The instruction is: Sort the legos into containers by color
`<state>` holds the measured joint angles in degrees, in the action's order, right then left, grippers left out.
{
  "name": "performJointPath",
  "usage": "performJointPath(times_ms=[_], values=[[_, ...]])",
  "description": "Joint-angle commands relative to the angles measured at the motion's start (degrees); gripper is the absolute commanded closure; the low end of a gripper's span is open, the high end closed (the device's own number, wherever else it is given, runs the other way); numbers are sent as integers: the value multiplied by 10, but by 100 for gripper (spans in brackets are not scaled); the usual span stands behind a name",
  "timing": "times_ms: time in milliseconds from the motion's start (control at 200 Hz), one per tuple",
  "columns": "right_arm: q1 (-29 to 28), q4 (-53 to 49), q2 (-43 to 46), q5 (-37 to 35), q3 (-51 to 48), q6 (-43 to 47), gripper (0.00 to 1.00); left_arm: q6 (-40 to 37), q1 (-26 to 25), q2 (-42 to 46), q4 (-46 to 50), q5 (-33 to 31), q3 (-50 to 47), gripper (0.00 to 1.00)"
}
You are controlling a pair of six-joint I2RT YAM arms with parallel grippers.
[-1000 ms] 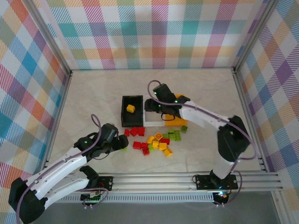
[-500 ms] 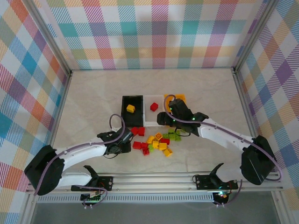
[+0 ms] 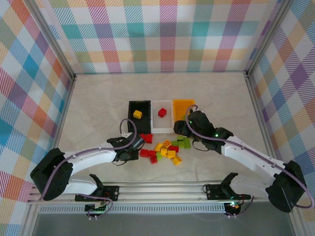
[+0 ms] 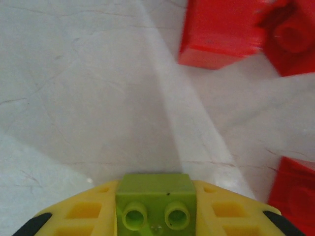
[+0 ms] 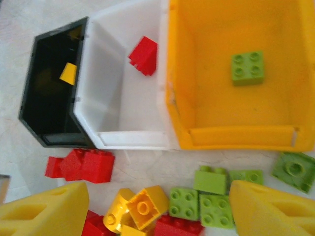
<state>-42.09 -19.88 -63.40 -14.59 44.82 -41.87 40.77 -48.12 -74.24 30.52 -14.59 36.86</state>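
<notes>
Nothing can be read. No text, number, brand or sign stands on the bricks (image 3: 167, 150), the bins (image 3: 183, 109), the worktop (image 3: 98, 98) or the checked walls (image 3: 157, 34). The studs of the green brick (image 4: 153, 199) nearest the left wrist camera are too blurred to show any lettering.
</notes>
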Motion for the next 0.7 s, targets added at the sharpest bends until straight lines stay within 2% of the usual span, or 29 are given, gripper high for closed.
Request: performJointPath(times_ms=[0, 265, 435, 640, 695], values=[[-4, -41, 37, -51, -41, -43, 24, -24, -40, -7, 15, 0, 118, 72], [-4, -74, 86, -55, -106, -79, 24, -115, -42, -248, 26, 20, 455, 72], [-4, -86, 95, -45, -116, -84, 24, -146, -35, -408, 84, 39, 667, 73], [-4, -99, 101, -42, -117, -92, 24, -144, -30, -521, 129, 48, 814, 67], [-3, -101, 103, -42, -117, -94, 24, -141, -27, -539, 133, 53, 837, 61]])
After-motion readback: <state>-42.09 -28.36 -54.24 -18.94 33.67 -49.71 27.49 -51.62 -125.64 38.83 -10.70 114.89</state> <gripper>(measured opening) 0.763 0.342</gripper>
